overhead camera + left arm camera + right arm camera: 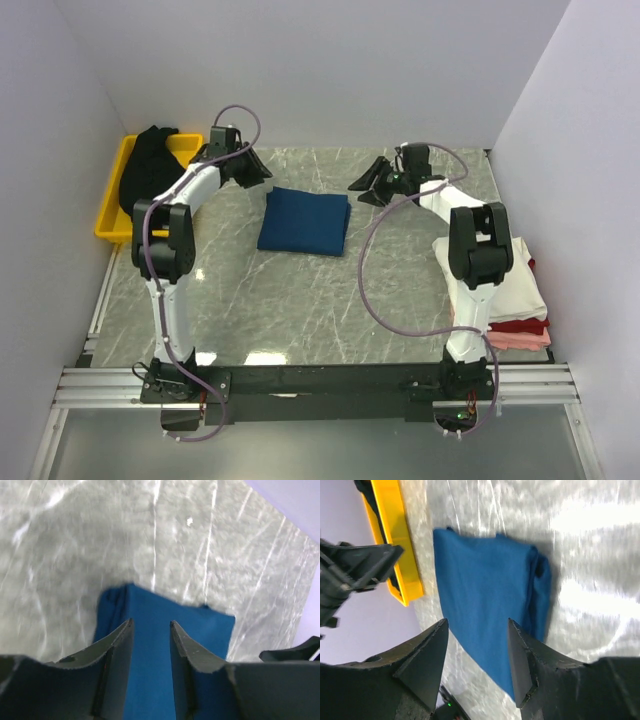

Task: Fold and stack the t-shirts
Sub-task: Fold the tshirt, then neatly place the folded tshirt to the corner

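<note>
- Blue shirt: folded to a neat rectangle and lying flat on the table, between the two grippers. The top face is plain. In the right wrist view, layered fold edges show along one side.
- Left gripper: at the blue shirt's far left corner. In its own camera the fingers are parted by a narrow gap with only blue cloth showing behind. Nothing is held. Whether the tips touch the cloth, cannot tell.
- Right gripper: just off the blue shirt's far right corner. The fingers are spread moderately wide in the wrist view and hold nothing.
- Yellow tray: well to the left of the blue shirt, against the wall.
- Black shirt: bunched in the tray and spilling over its far rim.
- Well to the right of the blue shirt and nearer the arm bases is a folded stack: white shirt on top, red shirt under it, pink shirt at the bottom. The right arm partly covers the stack.
</note>
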Controlling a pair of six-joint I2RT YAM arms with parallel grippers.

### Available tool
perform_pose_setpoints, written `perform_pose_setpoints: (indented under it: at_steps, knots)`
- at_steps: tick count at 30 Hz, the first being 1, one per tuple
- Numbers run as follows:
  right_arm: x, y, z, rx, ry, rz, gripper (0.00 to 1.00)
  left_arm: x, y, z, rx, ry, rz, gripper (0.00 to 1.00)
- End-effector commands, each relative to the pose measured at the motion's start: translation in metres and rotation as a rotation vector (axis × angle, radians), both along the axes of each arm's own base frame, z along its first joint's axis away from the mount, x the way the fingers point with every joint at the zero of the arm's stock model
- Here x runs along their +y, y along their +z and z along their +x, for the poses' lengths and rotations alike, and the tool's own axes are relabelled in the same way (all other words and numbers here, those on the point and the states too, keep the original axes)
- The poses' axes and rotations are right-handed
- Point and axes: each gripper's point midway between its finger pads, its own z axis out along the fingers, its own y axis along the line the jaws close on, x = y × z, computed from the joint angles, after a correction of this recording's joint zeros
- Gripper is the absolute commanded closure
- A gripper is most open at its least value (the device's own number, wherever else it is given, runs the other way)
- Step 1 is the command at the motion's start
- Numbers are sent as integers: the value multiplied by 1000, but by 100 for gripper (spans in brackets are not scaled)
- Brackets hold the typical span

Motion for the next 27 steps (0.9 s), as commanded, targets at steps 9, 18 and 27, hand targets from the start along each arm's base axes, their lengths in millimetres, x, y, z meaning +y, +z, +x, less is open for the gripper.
perform_pose_setpoints:
  at_steps: [9, 18, 27]
  knots:
    - [-4, -35, -40, 8, 35, -107, 39, -117, 15, -116, -16, -213, -36, 66]
    - [15, -64, -51, 36, 49, -160, 36, -191, -31, -166, 79, -345, -24, 69]
    - [21, -86, -47, 62, 22, -267, 36, -201, -55, -177, 121, -364, 12, 69]
